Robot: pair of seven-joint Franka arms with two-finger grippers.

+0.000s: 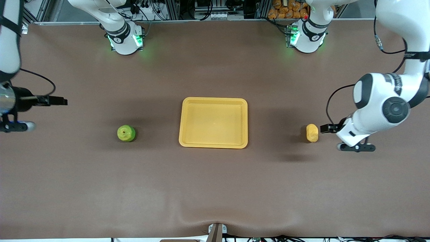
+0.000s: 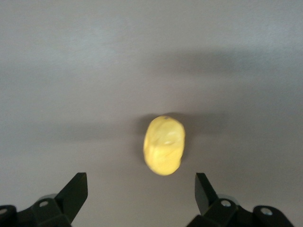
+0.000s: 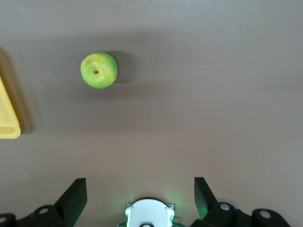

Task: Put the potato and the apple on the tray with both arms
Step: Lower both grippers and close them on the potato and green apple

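Observation:
The yellow-orange tray lies empty at the table's middle. The green apple sits on the table toward the right arm's end; it also shows in the right wrist view, well ahead of the open fingers. The pale yellow potato lies toward the left arm's end. My left gripper hovers over the table just beside the potato, open and empty; in the left wrist view the potato lies just ahead of the open gripper. My right gripper is open and empty over the table's right-arm end, apart from the apple.
The table is a brown mat. The arm bases stand along the table's robot edge. A tray corner and the right arm's base show in the right wrist view. A small mount sits at the table's camera edge.

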